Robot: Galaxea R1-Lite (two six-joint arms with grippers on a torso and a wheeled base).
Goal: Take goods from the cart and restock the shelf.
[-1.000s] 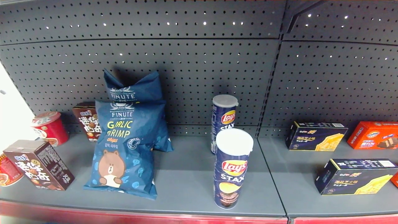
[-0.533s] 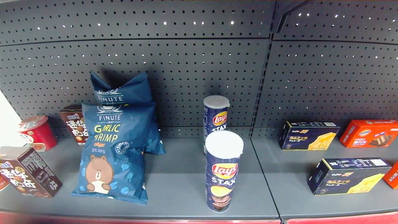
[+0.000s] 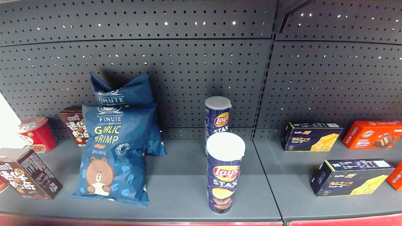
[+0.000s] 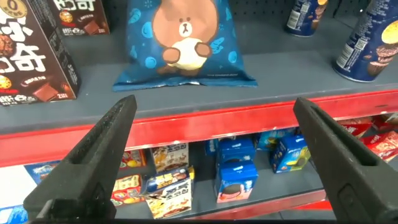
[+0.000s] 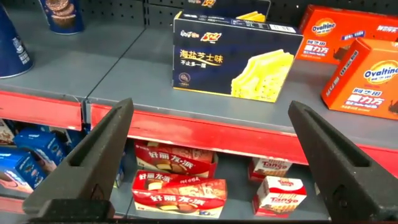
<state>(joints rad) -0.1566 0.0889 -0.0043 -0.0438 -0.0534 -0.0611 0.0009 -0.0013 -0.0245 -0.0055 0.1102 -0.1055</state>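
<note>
The grey shelf (image 3: pixel 179 182) holds two blue chip bags (image 3: pixel 116 150), two tall chip cans (image 3: pixel 224 172) one behind the other, and navy boxes (image 3: pixel 350 177) on the right. My left gripper (image 4: pixel 214 106) is open and empty, in front of the shelf's red front edge (image 4: pixel 186 127), facing the bear-print bag (image 4: pixel 183 40). My right gripper (image 5: pixel 211 106) is open and empty too, level with the red edge (image 5: pixel 249 134), facing a navy box (image 5: pixel 233 59).
Brown boxes (image 3: pixel 28 174) and a red cup (image 3: pixel 36 133) stand at the shelf's left, orange boxes (image 3: pixel 373 134) at its right. A lower shelf below carries blue packs (image 4: pixel 236 165) and red boxes (image 5: pixel 180 186). Bare shelf lies between bags and cans.
The head camera swung a little to the right, so the whole picture slid left. The goods on the shelf have not moved.
</note>
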